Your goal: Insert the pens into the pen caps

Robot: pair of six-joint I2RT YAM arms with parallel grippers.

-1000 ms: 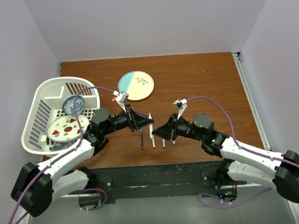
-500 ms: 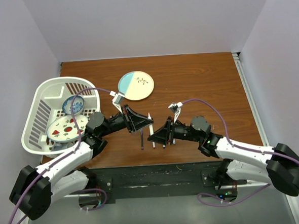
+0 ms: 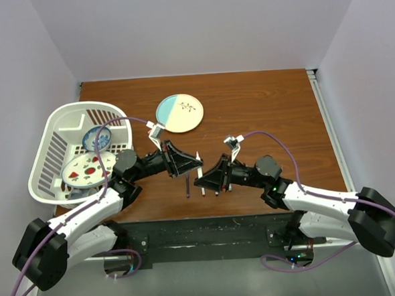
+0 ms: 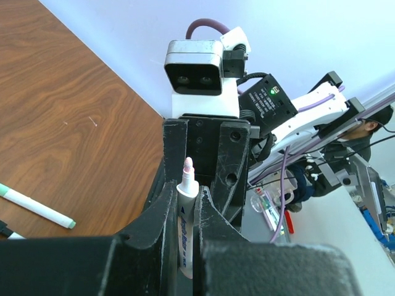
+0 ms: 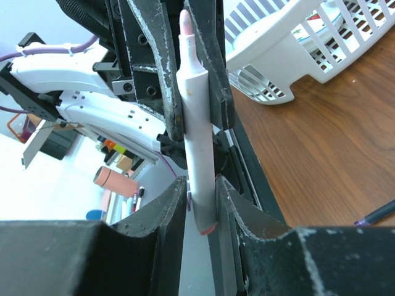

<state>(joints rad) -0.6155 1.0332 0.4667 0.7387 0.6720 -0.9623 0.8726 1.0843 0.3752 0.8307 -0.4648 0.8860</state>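
Table: brown wood [image 3: 269, 110]; both arms reach inward from the near edge and meet over its near middle.
Left gripper [image 4: 187, 200]: pressed together on the held pen [image 5: 196, 142], pinching the barrel on the tip side of its middle.
Right gripper [image 5: 200, 191]: its fingers [image 5: 174, 206] stand on either side of the same barrel, close against it. Whether they press or only flank it, I cannot tell.
Held pen: white barrel, seemingly lifted off the wood, caught between the two grippers.
Long axis: runs from far to near across the table, crosswise to both grippers, which come at it from left and right.
Which way it lies: the barrel runs from the right gripper towards the far side, passing through the left gripper's pinch on the way.
Loose pens [image 3: 188, 187]: lie on the wood just near of the grippers, roughly parallel to the held one.
Back end [image 5: 207, 227]: pink, sitting right between the right gripper's fingers.
Tip [image 5: 184, 18]: pale pink and bare, sticking out past the left gripper towards the far edge.
Cap: none can be made out at either gripper.
Judgement: a cap would have to slide on from the far side along that axis, and the right arm looks freer to fetch it.
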